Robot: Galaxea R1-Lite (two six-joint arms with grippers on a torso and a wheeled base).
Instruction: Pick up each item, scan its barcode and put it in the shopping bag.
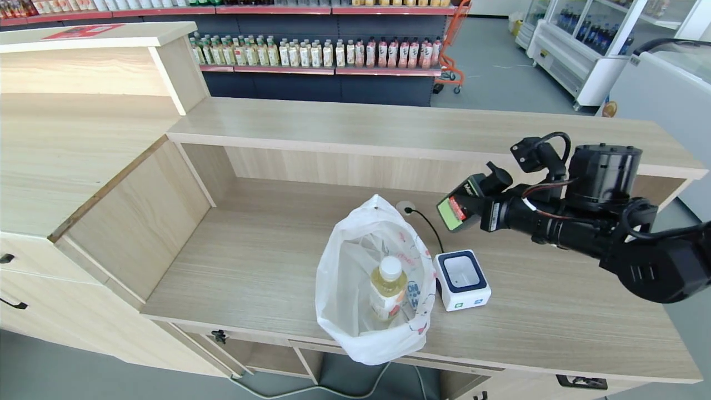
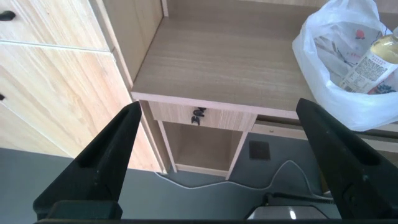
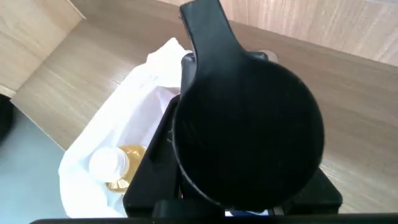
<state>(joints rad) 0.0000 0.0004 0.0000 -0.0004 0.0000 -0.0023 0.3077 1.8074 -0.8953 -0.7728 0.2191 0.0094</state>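
A white plastic shopping bag [image 1: 355, 289] stands open near the counter's front edge, with a yellow drink bottle [image 1: 387, 286] upright inside it. The bag [image 2: 336, 74] and the bottle [image 2: 376, 62] also appear in the left wrist view. Just right of the bag sits the white barcode scanner [image 1: 461, 279], its blue-rimmed window facing up. My right gripper [image 1: 471, 204] hangs above and behind the scanner, shut on a dark round container [image 1: 458, 210] with a green end; the container [image 3: 249, 130] hides none of the bag [image 3: 124, 143] in the head view. My left gripper [image 2: 221, 155] is open and holds nothing, in front of the counter over the floor.
A black cable [image 1: 427, 222] runs from the scanner to a grommet at the back of the counter [image 1: 250, 261]. A raised ledge [image 1: 389, 125] borders the back, a tall side wall the left. A locked drawer [image 2: 199, 116] sits under the front edge. Bottle shelves [image 1: 316, 53] stand beyond.
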